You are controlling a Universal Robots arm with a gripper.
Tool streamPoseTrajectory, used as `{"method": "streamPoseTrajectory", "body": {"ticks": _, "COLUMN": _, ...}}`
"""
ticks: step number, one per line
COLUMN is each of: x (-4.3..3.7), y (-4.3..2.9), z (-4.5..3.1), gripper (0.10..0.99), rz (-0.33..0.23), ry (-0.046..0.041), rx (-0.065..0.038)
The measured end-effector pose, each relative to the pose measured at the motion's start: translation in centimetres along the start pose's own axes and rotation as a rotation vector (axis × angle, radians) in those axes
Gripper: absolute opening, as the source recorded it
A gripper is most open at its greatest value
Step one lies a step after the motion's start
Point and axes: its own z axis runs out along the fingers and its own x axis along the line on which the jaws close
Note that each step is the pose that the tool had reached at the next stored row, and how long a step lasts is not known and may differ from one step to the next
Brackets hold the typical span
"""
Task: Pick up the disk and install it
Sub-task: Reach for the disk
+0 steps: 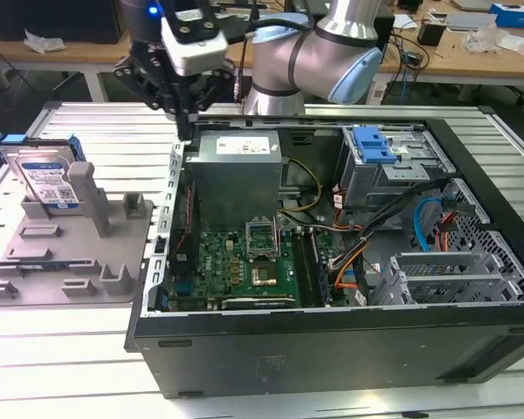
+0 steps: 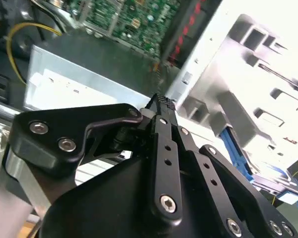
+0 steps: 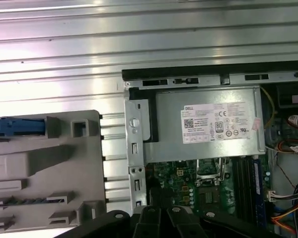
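- One disk (image 1: 45, 175) stood on edge in the grey fixture (image 1: 127, 257) at the exterior view's left, well apart from the gripper (image 1: 185, 118), which hung over the computer case's (image 1: 332, 349) far left corner, beside the power supply (image 1: 236, 170).
- Its jaws looked pressed together and held nothing. If they arrived unopened, they would likely ram the disk's top edge and topple it.
- A low crossing risked clipping the case wall or the fixture's post (image 1: 83, 188).

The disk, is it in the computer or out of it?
Out. The disk stands on edge in the grey holder, on the exterior view's left of the open computer case.
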Motion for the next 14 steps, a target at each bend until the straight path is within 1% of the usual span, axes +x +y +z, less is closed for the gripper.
{"method": "streamPoseTrajectory", "body": {"ticks": 1, "x": 0.58, "y": 0.11, "z": 0.01, "gripper": 0.106, "rz": 0.000, "ry": -0.0001, "rx": 0.000}}
{"method": "streamPoseTrajectory", "body": {"ticks": 4, "x": 1.71, "y": 0.49, "z": 0.02, "gripper": 0.106, "rz": 0.000, "ry": 0.0000, "rx": 0.000}}
{"method": "streamPoseTrajectory", "body": {"ticks": 5, "x": 2.42, "y": 0.78, "z": 0.04, "gripper": 0.106, "rz": 0.000, "ry": 0.0000, "rx": 0.000}}
{"method": "streamPoseTrajectory", "body": {"ticks": 6, "x": 2.89, "y": 0.97, "z": 0.06, "gripper": 0.106, "rz": 0.000, "ry": 0.0000, "rx": 0.000}}
{"method": "streamPoseTrajectory", "body": {"ticks": 9, "x": 4.01, "y": 1.45, "z": 0.08, "gripper": 0.106, "rz": 0.000, "ry": 0.0000, "rx": 0.000}}
{"method": "streamPoseTrajectory", "body": {"ticks": 10, "x": 4.56, "y": 1.68, "z": 0.10, "gripper": 0.106, "rz": 0.000, "ry": -0.0001, "rx": 0.000}}
{"method": "streamPoseTrajectory", "body": {"ticks": 12, "x": 5.34, "y": 2.00, "z": 0.13, "gripper": 0.106, "rz": 0.000, "ry": -0.0002, "rx": 0.000}}
{"method": "streamPoseTrajectory", "body": {"ticks": 13, "x": 6.01, "y": 2.26, "z": 0.14, "gripper": 0.106, "rz": 0.000, "ry": -0.0001, "rx": 0.000}}
{"method": "streamPoseTrajectory", "body": {"ticks": 14, "x": 6.91, "y": 2.62, "z": 0.17, "gripper": 0.106, "rz": 0.000, "ry": -0.0002, "rx": 0.000}}
